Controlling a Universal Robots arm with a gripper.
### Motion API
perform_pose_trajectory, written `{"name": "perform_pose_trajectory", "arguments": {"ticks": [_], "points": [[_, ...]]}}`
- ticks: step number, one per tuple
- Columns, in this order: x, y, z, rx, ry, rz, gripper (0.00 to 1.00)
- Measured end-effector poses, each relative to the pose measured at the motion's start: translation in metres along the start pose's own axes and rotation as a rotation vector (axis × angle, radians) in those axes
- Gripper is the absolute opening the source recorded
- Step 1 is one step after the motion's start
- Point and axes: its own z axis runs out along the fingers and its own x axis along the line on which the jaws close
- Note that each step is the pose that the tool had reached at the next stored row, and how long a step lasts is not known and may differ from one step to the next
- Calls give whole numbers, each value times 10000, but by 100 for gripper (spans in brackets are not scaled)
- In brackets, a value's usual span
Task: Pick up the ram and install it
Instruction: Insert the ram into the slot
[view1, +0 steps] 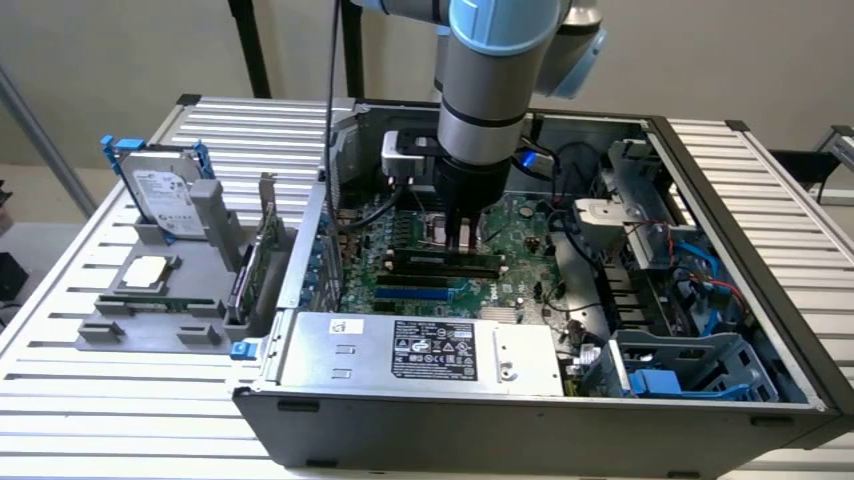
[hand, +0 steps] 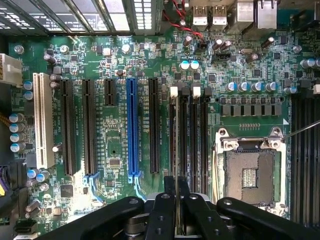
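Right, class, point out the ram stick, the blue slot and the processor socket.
ram stick (hand: 176, 142): wrist view, on its thin edge.
blue slot (hand: 132, 125): wrist view, middle of its length.
processor socket (hand: 249, 176): wrist view, centre of the pin field.

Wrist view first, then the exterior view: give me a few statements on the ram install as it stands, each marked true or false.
1. The gripper is closed on the ram, which is seen edge-on, in line with the memory slots. True.
2. The processor socket holds a chip. False: it is empty, with its contacts bare.
3. One expansion slot on the motherboard is blue. True.
4. The hard drive lies inside the computer case. False: it stands in the grey holder outside the case, at the exterior view's left.
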Motion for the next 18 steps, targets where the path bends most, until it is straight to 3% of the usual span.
{"name": "perform_pose_trajectory", "arguments": {"ticks": [13,18], "points": [[-35,-7,19,7,141,-4,13],[-47,-6,32,9,158,-10,13]]}}
